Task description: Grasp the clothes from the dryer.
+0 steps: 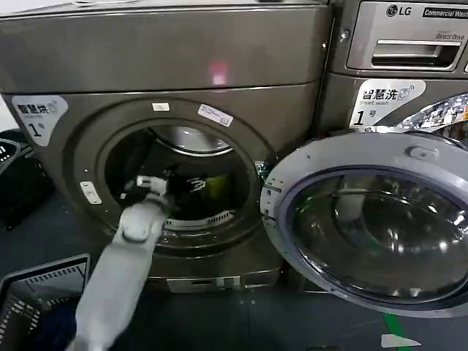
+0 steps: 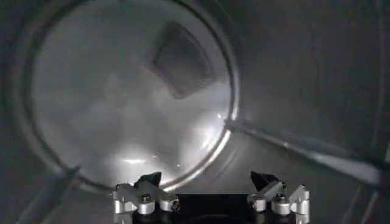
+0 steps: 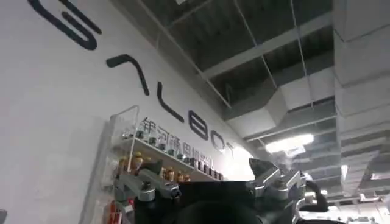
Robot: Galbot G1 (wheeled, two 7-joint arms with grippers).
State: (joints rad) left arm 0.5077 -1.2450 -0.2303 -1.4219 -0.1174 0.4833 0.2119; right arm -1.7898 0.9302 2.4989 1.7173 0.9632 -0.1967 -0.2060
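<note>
The head camera looked down at the dryer [image 1: 183,146] from close. The left wrist camera faced its drum's back wall. The right wrist camera faced ceiling.

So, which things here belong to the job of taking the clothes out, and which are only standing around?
Job:
- lime yellow-green clothes in the drum
- dark grey-bronze dryer, silver-rimmed glass door open
- left gripper, open, inside the drum

Standing around:
- LG machine
- dark basket
- right gripper, open, pointing at the ceiling
</note>
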